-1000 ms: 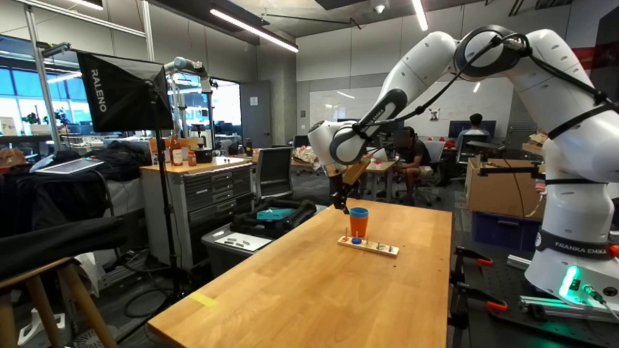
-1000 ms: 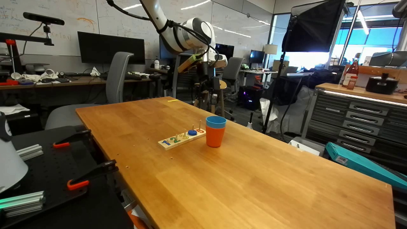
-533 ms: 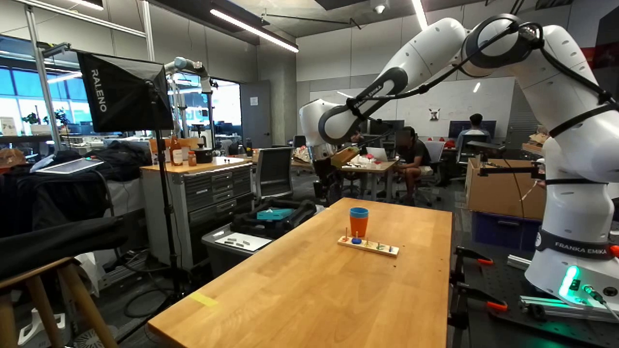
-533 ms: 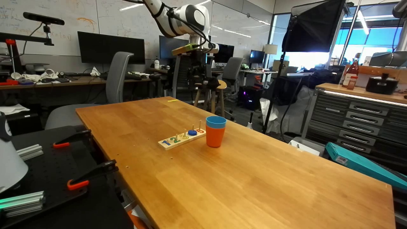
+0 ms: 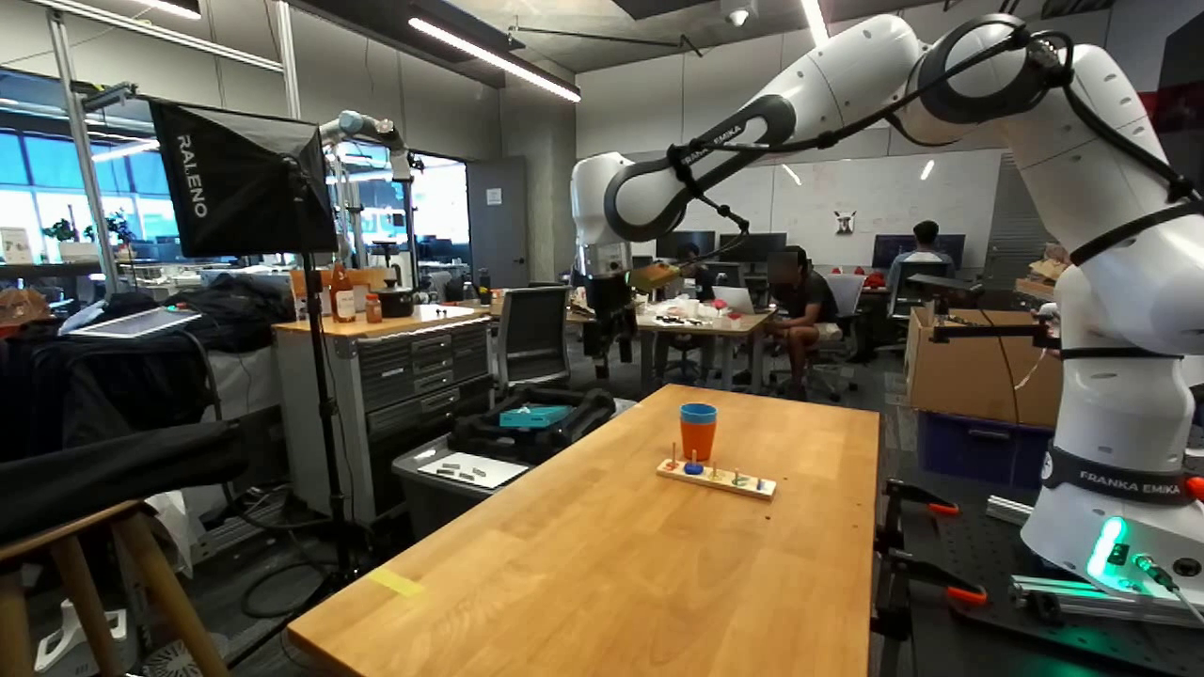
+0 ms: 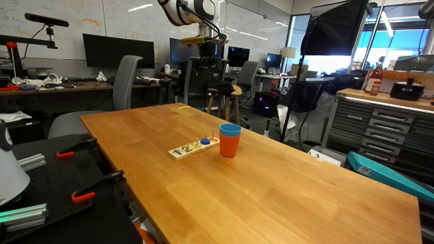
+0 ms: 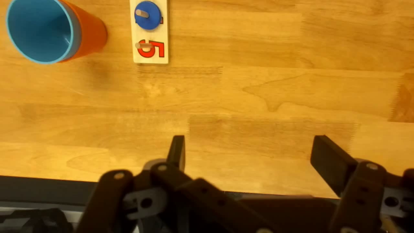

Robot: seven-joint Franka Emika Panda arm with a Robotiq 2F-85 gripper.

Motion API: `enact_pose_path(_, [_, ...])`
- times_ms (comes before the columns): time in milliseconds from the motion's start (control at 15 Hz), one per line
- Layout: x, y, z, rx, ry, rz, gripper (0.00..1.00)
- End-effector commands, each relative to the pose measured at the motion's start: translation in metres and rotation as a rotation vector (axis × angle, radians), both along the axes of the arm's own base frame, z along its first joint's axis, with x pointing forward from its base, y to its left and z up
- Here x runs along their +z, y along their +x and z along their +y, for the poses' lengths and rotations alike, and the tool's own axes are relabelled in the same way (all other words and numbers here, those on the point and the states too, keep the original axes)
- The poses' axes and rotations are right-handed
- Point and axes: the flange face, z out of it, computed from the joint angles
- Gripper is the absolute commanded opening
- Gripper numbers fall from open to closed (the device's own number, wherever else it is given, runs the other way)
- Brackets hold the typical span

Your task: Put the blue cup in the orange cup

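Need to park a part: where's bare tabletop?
Bare in an exterior view: tan wooden tabletop between the tapered orange plastic cup and foreground edge, and between the flat yellow strip and pale wooden peg board. Crowded: the board's red-5 end, beside that cup, with the round blue plastic cup nested inside.

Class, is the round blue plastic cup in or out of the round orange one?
In: all views show the blue cup projecting from the orange cup.

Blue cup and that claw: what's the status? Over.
Gripper open, holding nothing. Blue cup inside orange cup, its top showing above; job looks done. Number board beside them, seemingly not in the way.
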Motion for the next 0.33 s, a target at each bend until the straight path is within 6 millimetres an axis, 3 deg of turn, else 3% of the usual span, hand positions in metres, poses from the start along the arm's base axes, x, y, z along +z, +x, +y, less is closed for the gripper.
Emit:
enact_pose_path(0, [0.0033, 0.0015, 0.0005, 0.004, 0.001, -0.004, 1.00])
enact_pose_path(267, [0.0056, 0.0026, 0.0006, 0.006, 0.002, -0.008, 1.00])
